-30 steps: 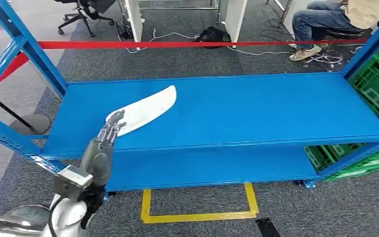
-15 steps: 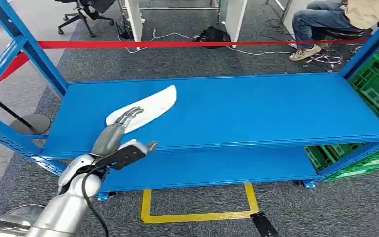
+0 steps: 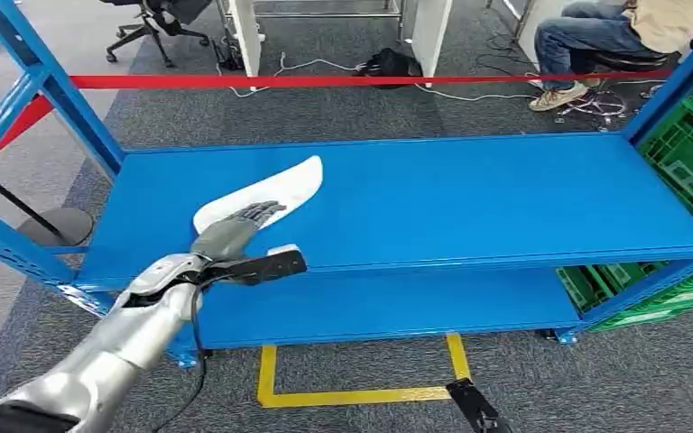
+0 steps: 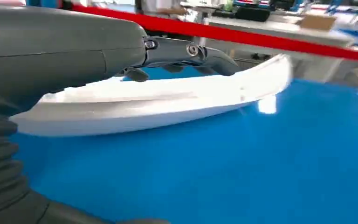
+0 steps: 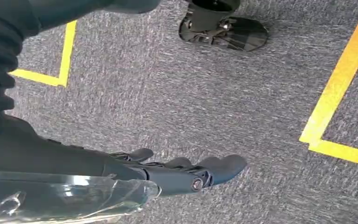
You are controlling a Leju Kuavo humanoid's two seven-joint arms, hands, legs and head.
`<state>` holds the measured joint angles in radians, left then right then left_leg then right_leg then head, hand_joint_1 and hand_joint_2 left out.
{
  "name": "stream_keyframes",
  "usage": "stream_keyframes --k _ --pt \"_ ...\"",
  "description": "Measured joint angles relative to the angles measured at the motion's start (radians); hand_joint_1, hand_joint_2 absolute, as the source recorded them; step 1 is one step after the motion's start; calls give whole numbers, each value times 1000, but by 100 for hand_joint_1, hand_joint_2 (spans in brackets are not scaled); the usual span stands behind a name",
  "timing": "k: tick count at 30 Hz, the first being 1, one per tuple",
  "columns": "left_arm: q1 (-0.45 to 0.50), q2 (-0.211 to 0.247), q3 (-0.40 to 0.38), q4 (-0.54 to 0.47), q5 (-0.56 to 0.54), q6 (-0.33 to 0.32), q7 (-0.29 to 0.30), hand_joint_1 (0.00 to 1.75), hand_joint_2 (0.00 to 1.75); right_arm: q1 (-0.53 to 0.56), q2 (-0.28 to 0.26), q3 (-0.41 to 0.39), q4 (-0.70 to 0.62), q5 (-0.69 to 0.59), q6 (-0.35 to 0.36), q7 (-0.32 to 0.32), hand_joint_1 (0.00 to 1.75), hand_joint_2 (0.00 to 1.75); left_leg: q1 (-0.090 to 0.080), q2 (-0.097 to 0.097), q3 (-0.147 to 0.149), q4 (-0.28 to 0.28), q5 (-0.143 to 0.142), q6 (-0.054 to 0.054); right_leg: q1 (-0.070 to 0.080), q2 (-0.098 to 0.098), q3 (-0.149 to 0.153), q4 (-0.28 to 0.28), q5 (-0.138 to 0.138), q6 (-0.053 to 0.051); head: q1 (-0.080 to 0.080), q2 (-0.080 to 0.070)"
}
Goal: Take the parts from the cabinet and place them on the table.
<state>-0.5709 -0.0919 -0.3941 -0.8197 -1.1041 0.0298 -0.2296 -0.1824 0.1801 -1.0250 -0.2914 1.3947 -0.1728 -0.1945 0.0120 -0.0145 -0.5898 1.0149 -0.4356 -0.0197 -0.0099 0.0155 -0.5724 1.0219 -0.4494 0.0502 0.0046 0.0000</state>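
Left hand (image 3: pixel 235 232): my fingers spread flat over the white part (image 3: pixel 275 196), holding nothing.
Shelf (image 3: pixel 469 198): part at 9 o'clock.
Right hand (image 5: pixel 186 172): my fingers loose, empty.

From my head view, my left hand (image 3: pixel 235 230) covers the near end of the white part (image 3: pixel 275 194), so I can't tell whether the fingers touch it. The seated person (image 3: pixel 614 36) is cut off by the top edge.
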Motion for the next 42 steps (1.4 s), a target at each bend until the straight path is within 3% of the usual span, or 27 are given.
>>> stream_keyframes --k 3,8,18,42 --pt "-47 3 -24 56 -51 8 45 0 175 1 0 10 0 -11 0 3 0 175 0 0 0 0 0 0 0 0 0 0 0 0 0 0" --pt "-87 5 -47 114 -61 9 54 0 175 1 0 15 0 -13 0 3 0 175 0 0 -1 0 0 0 0 0 -1 0 0 0 0 0" --pt "-99 8 -56 153 -66 10 59 0 175 1 0 15 0 -14 0 3 0 175 0 0 -2 0 0 0 0 0 -2 0 0 0 0 0" --pt "-182 22 -49 262 -313 37 220 0 175 9 0 40 0 -63 2 11 0 175 0 0 -2 0 1 1 0 0 -1 0 0 0 0 0"
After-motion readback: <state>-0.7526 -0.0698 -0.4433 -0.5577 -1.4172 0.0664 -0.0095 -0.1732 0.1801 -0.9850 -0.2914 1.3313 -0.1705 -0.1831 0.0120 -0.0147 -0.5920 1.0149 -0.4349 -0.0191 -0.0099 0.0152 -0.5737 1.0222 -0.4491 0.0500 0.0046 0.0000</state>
